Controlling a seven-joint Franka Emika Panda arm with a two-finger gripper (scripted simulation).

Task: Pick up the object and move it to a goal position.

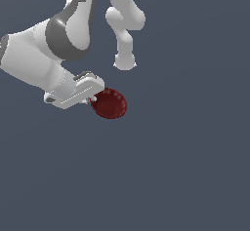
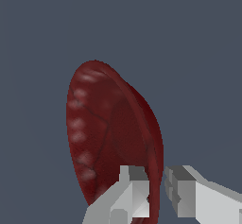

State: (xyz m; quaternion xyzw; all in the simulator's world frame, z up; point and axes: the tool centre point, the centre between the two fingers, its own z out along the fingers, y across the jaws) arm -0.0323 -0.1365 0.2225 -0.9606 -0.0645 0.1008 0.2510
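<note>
The object (image 1: pixel 110 104) is a small dark red shallow bowl with a ribbed rim, seen just off the white hand of the arm in the exterior view. In the wrist view the object (image 2: pixel 108 128) stands tilted on edge and fills the middle of the picture. My gripper (image 2: pixel 157 190) has one grey finger (image 2: pixel 128 197) inside the bowl and the other finger (image 2: pixel 182 192) outside it, so the jaws are shut on the rim. In the exterior view the gripper (image 1: pixel 93 98) is mostly hidden behind the hand.
Around the bowl lies only a plain dark grey-blue surface (image 1: pixel 185 166). The arm's white links (image 1: pixel 124 25) rise at the back of the exterior view.
</note>
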